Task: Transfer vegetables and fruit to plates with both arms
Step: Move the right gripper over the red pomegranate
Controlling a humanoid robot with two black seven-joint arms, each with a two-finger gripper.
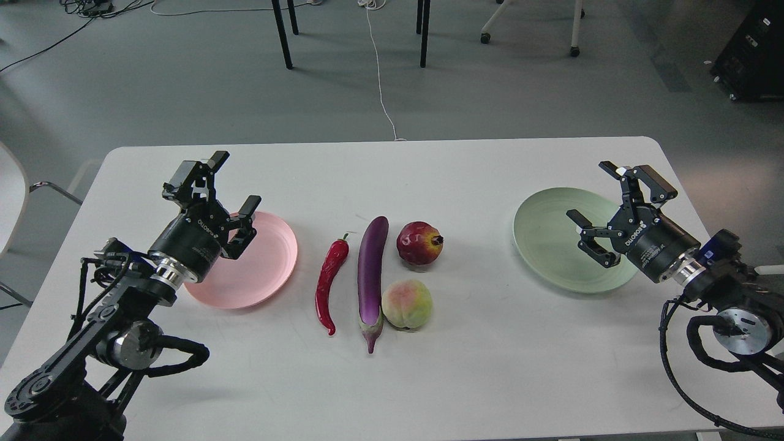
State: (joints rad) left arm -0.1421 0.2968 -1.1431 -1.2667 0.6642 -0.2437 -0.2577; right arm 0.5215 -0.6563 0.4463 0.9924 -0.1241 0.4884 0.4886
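Note:
Four items lie at the middle of the white table: a red chili pepper (329, 283), a long purple eggplant (372, 275), a dark-red pomegranate (419, 243) and a yellow-green peach (407, 304). The pink plate (263, 269) sits to their left and is bare. Over its left edge my left gripper (234, 184) hangs open, holding nothing. On the right lies the pale green plate (545, 236), also bare. My right gripper (597, 193) stands open above its right part, nothing between its fingers.
The table (490, 367) has rounded corners; its far edge runs behind the plates. Beyond it are grey floor, chair and table legs (282, 37) and a white cable (380, 79). A black case (750, 52) stands at the far right.

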